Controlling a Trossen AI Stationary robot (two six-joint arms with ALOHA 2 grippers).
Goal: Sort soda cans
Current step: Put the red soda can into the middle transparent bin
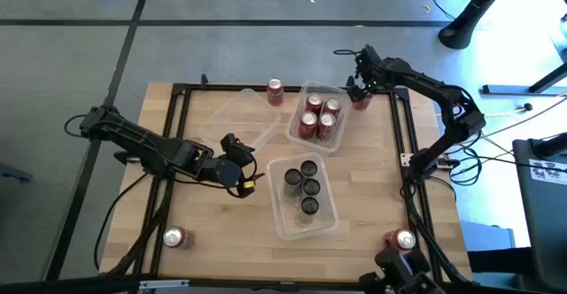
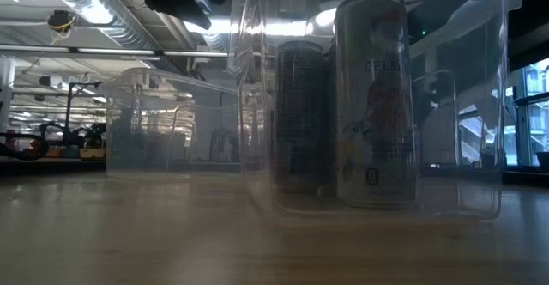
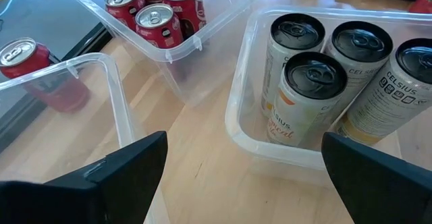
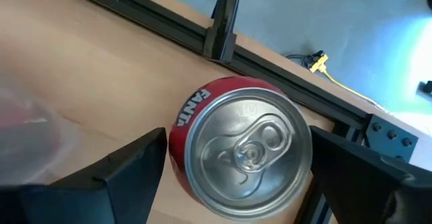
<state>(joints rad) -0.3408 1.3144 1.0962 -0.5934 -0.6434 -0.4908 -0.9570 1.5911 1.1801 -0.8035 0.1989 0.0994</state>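
1. High view. The wooden table (image 1: 221, 223) is carrying three clear bins. One bin (image 1: 317, 117) is holding four red cans (image 1: 321, 117); a second bin (image 1: 303, 198) is holding four dark-topped cans (image 1: 304, 186); the third bin (image 1: 237, 119) is holding no cans. All cans are standing upright, long axes vertical and tops facing the camera. Single red cans are standing near the far edge (image 1: 275, 91), at the near left corner (image 1: 174, 237) and at the near right corner (image 1: 400, 239). The left gripper (image 1: 237, 172) is hovering left of the dark-can bin. The right gripper (image 1: 359, 93) is reaching over a red can (image 1: 361, 101) at the far right corner, just beside the red-can bin.

2. Low view. Two upright cans are showing through a bin wall (image 2: 480, 130); the lighter one (image 2: 374, 96) is bearing letters reading "CELS".

3. Left wrist view. The left gripper's fingers (image 3: 128, 170) are standing wide apart, holding nothing. The tall pale cans (image 3: 304, 96) are reading "CELSIUS". Red cans are standing in the neighbouring bin.

4. Right wrist view. The right gripper's fingers (image 4: 128, 163) are standing apart on either side of an upright red can (image 4: 236, 146), its silver top facing the camera. Letters reading "FANT" are showing on its side. Whether the fingers are touching it cannot be told.
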